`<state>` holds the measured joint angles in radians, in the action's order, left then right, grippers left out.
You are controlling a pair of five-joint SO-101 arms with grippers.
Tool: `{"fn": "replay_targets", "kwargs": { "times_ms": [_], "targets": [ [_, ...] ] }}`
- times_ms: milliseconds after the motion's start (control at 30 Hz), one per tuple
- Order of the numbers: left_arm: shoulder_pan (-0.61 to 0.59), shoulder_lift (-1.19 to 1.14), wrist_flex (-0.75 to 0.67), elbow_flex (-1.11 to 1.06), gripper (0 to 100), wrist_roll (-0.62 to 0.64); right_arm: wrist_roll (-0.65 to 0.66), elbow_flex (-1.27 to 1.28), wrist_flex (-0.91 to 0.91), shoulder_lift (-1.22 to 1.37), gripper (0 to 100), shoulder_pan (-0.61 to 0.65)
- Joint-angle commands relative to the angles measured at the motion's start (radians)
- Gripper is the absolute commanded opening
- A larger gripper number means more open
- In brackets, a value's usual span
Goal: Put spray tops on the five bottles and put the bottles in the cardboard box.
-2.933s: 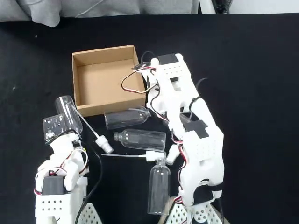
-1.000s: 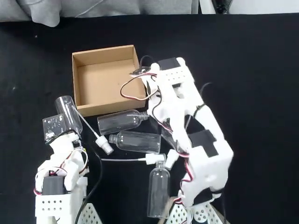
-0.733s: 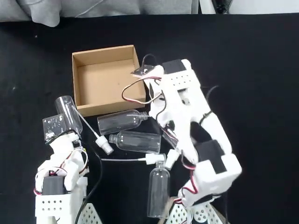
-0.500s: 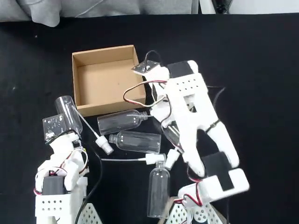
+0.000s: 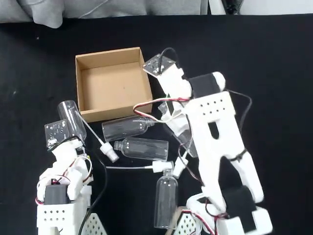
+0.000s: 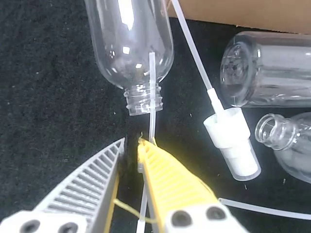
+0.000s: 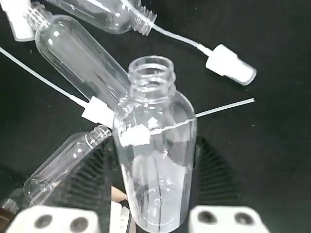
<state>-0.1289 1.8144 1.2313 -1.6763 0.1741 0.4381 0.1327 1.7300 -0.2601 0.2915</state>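
Note:
My right gripper (image 7: 156, 145) is shut on a clear open-necked bottle (image 7: 155, 160), held off the table just right of the cardboard box (image 5: 112, 83). Three more bare bottles (image 5: 128, 127) (image 5: 142, 148) (image 5: 166, 200) lie below the box. Beside them lie a spray top (image 5: 110, 154) and another spray top (image 5: 161, 166) with a long tube. My left gripper (image 6: 131, 143) sits at the neck of a lying bottle (image 6: 131, 43). It is shut on a thin white spray tube (image 6: 151, 97) that enters that neck.
The table is black cloth. The box is open-topped with nothing inside. My right arm (image 5: 215, 137) stretches over the table's right half. A third white cap (image 5: 178, 166) lies by the lowest bottle. A grey cloth (image 5: 49, 14) lies at the far edge.
My right arm has lifted and swung right with the bottle in its gripper. The two bottles below the box slid left. The left arm has not moved.

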Motion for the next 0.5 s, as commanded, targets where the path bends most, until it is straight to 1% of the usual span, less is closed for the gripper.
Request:
{"fn": "replay_targets", "kwargs": {
  "times_ms": [0,267,467],
  "targets": [
    [-0.002,0.009,0.003,-0.024,4,-0.006,0.005,-0.007,0.006,-0.094,9.2,0.025],
    [-0.002,0.009,0.003,-0.024,4,-0.006,-0.003,0.012,0.005,-0.257,9.2,0.021],
    [-0.002,0.009,0.003,-0.024,4,-0.006,-0.003,0.134,-0.095,-0.337,9.2,0.018]
  ]
}}
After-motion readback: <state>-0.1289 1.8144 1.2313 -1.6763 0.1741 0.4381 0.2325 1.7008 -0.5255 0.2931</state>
